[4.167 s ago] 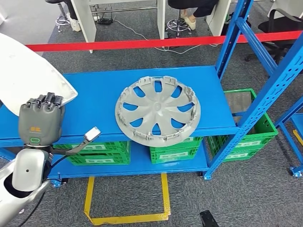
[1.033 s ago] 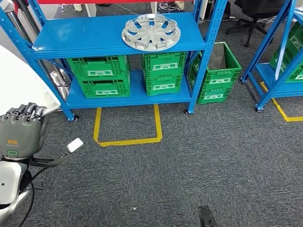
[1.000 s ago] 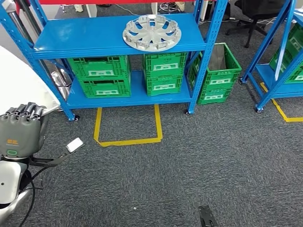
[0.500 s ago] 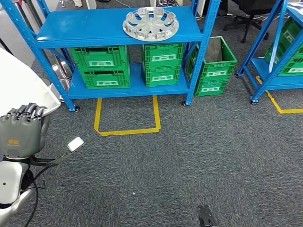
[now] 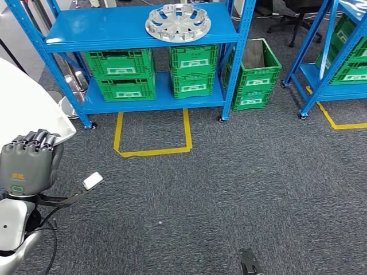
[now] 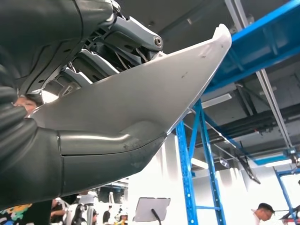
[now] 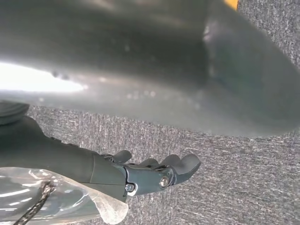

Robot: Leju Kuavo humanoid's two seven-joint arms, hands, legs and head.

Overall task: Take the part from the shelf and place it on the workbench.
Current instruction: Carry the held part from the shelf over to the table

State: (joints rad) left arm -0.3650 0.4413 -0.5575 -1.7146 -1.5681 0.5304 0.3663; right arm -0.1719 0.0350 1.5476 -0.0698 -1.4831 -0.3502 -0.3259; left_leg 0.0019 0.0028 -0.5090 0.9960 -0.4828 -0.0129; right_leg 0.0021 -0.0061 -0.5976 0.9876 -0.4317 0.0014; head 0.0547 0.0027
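**White part held at the left hand, away from the shelf**

A large white part (image 5: 26, 109) is seen at the left edge of the head view, gripped by the left hand (image 5: 28, 163), whose dark fingers are curled over the part's near edge. In the left wrist view the same part (image 6: 141, 93) is shown as a pale curved panel running to a point, clamped between the thumb on one face and the fingers (image 6: 106, 51) on the other.

The right hand (image 7: 155, 176) is seen in the right wrist view with its fingers stretched out, lying close together and holding nothing, over grey carpet; a blurred grey surface lies across that picture, and what it is cannot be told.

A blue shelf (image 5: 104, 28) is seen across a stretch of carpet (image 5: 242, 189) from the robot. A silver wheel cover (image 5: 178, 22) lies flat on the top board, towards its right end. Green crates (image 5: 125, 77) are lined up on the lower board, and a stack of two more stands on the floor just beside the shelf's right post. A yellow taped outline (image 5: 151, 134) is marked on the carpet before the shelf. A second blue rack (image 5: 333, 51) is seen at the right edge.
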